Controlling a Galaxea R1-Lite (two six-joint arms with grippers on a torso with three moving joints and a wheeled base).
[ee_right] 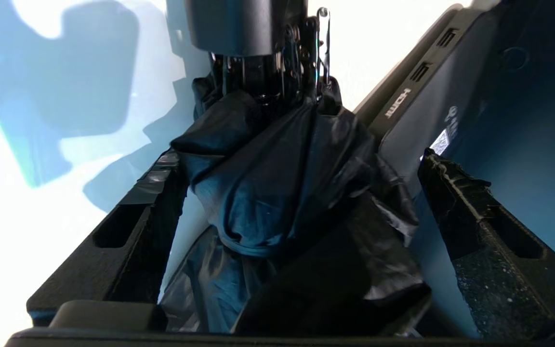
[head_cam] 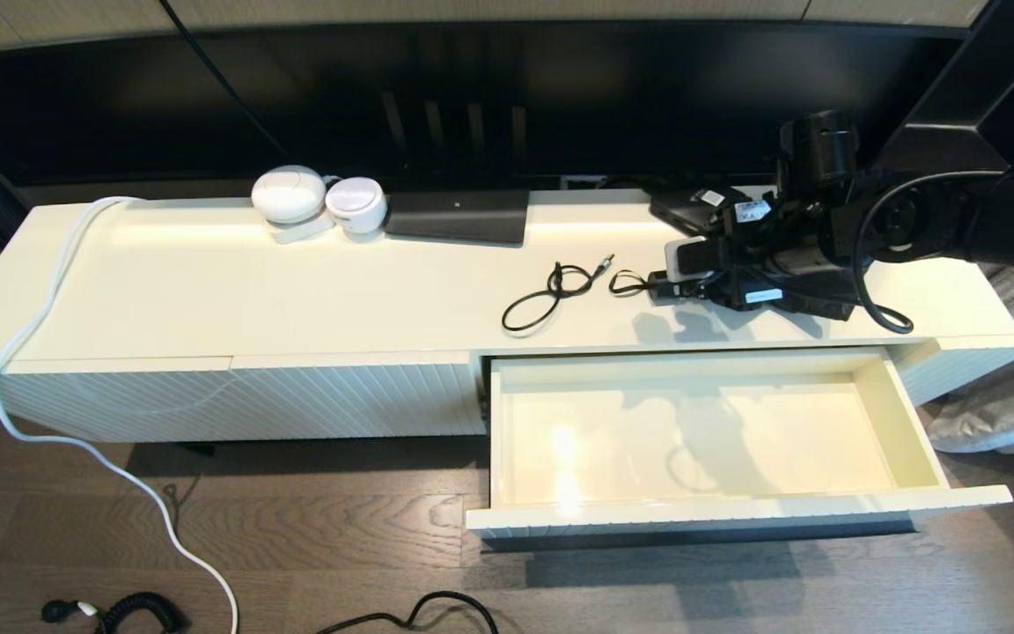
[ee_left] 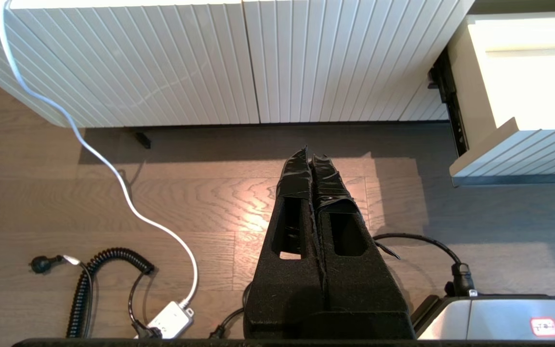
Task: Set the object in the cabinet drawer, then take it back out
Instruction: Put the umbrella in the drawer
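The object is a folded black umbrella lying on the cream cabinet top. My right gripper is open and straddles it, one finger on each side, with a clear gap at the right finger. In the head view the right gripper sits on the cabinet top behind the drawer, and the umbrella's strap loop pokes out to its left. The cabinet drawer is pulled fully out and its glossy cream inside holds nothing. My left gripper is shut and hangs parked above the wooden floor.
A black box with HDMI ports lies right beside the umbrella. A thin black cable, two white round devices and a flat black unit sit on the cabinet top. A white cable runs down to the floor.
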